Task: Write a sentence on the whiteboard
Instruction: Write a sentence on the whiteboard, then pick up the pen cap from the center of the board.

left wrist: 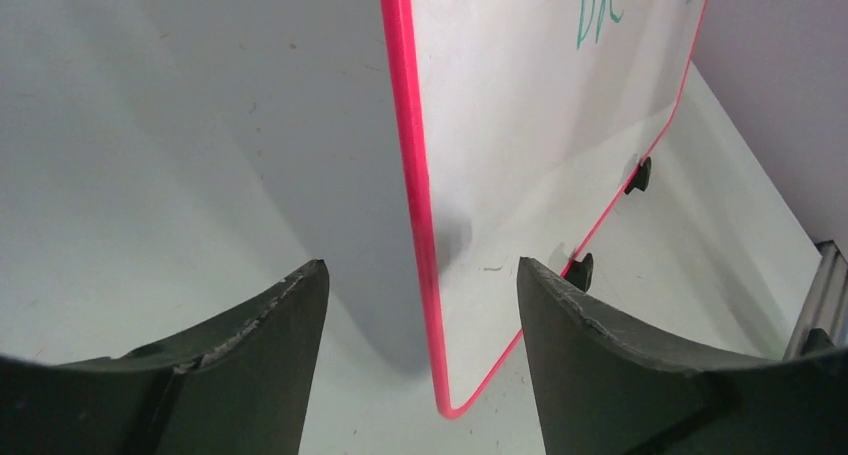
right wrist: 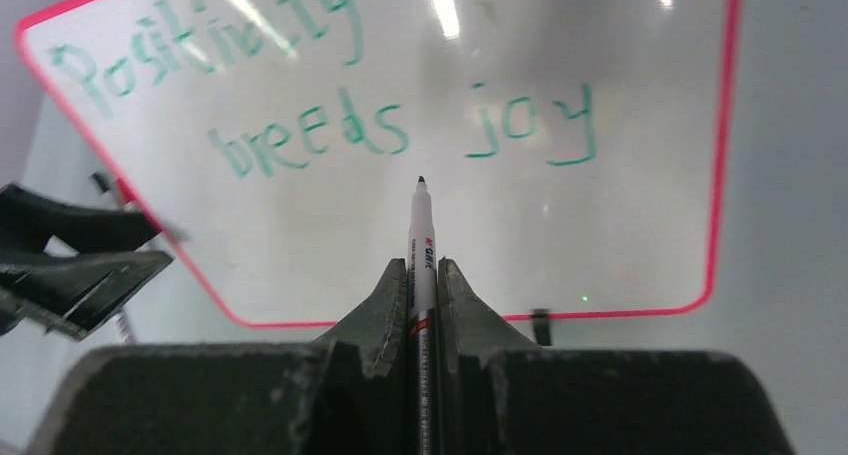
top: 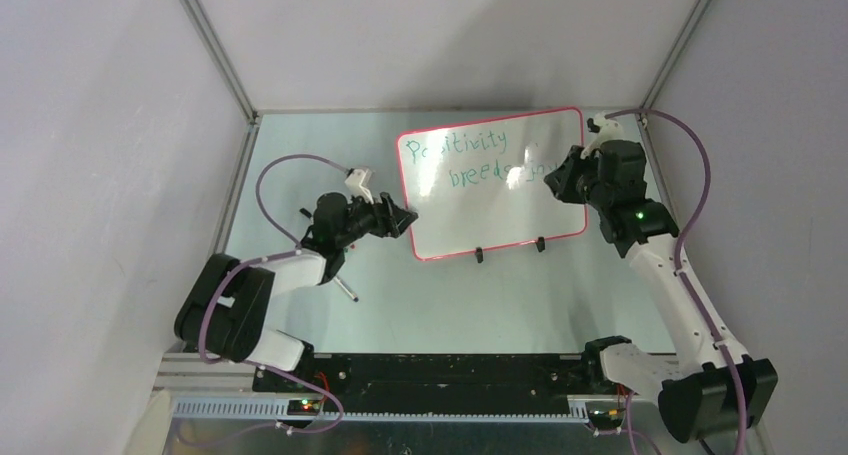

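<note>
The whiteboard [top: 500,210] stands upright on the table, red-pink rim all round. Two green lines make up the sentence [top: 470,155], reading "Positivity breeds joy" in the right wrist view [right wrist: 310,140]. My left gripper [top: 405,215] is open, its jaws [left wrist: 422,265] standing either side of the board's lower left edge [left wrist: 520,125] without touching it. My right gripper [top: 560,180] is shut [right wrist: 421,267] on a white marker [right wrist: 421,235]. The marker's dark tip points at the bare board [right wrist: 600,235] just below the words.
Two small black feet [top: 479,255] [top: 541,243] hold the board up. Markers lie on the table beside the left arm. Enclosure walls and a metal frame close in the table on the left, right and back.
</note>
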{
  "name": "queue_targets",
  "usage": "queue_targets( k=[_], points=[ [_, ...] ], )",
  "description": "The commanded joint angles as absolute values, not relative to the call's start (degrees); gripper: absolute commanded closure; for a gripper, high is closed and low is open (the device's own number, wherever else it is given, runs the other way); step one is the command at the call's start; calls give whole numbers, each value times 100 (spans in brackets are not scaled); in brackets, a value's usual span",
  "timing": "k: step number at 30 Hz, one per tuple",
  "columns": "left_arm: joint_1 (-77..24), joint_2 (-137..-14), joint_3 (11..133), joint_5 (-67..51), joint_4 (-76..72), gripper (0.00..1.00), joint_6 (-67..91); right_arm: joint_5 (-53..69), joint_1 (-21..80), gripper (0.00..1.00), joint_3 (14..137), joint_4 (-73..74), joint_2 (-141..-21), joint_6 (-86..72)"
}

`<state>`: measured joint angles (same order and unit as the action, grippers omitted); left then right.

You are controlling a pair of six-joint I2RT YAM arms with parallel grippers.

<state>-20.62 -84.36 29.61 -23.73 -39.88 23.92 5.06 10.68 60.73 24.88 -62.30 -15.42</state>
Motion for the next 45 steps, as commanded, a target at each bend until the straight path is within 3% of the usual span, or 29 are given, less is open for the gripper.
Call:
queue_targets(
  k=[1,6,12,16,23,32,38,45],
  points=[
    [-2081,-7631,2673,-1610,-3864,24,2274,1095,1430,100,5869,2124,-5857,-1509],
    [-2083,-6245,2542,488,-2038,3,2518,1224,1813,100,5707,1869,-5579,-1512],
    [-1915,-5149,2823,3231,798,1,4637,1563,2041,100,5627,1704,-5628,-1660],
    [-1742,-5041,3031,3367,1827,5,5307,1549,2299,100,5606,1650,-5567,-1658],
    [-1716,-5662,3860,3822,3681,35,6737,1378,2611,100,5605,1743,-5519,-1581],
    [-1140,-6485,4403,2620,3968,42,7911,1287,2689,100,5530,1690,-5445,-1558],
    [-968,-7435,4732,1936,3776,46,7861,1264,2695,100,5520,1661,-5421,-1554],
    [-956,-7831,4746,1982,3676,48,8088,1233,2691,100,5517,1676,-5403,-1541]
  ],
)
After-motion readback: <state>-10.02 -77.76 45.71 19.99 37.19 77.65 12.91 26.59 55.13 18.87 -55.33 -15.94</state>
